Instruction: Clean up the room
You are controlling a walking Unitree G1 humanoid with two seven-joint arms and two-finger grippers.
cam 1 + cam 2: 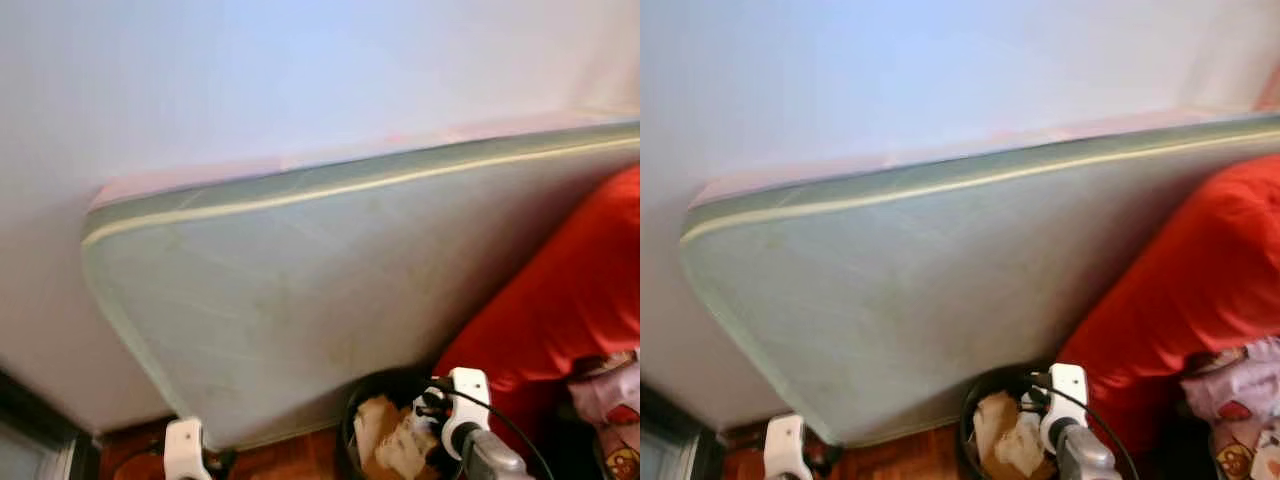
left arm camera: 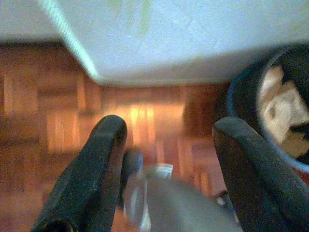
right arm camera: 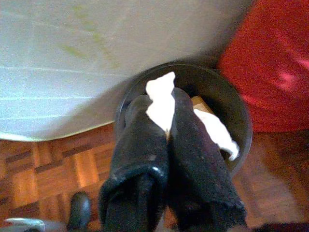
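Right wrist view: right gripper (image 3: pixel 166 128) pinching white paper scrap (image 3: pixel 161 101), frame centre, above black bin (image 3: pixel 241 121). Hold over bin mouth before releasing. Left gripper (image 2: pixel 169 145) spread wide, empty.

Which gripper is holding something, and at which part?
The right gripper pinches a white paper scrap by its lower end, above the bin. The left gripper holds nothing.

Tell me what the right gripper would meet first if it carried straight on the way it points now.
Most likely the round dark waste bin. The right gripper, shut on a white scrap of paper, points over the bin's crumpled paper, though depth is unclear.
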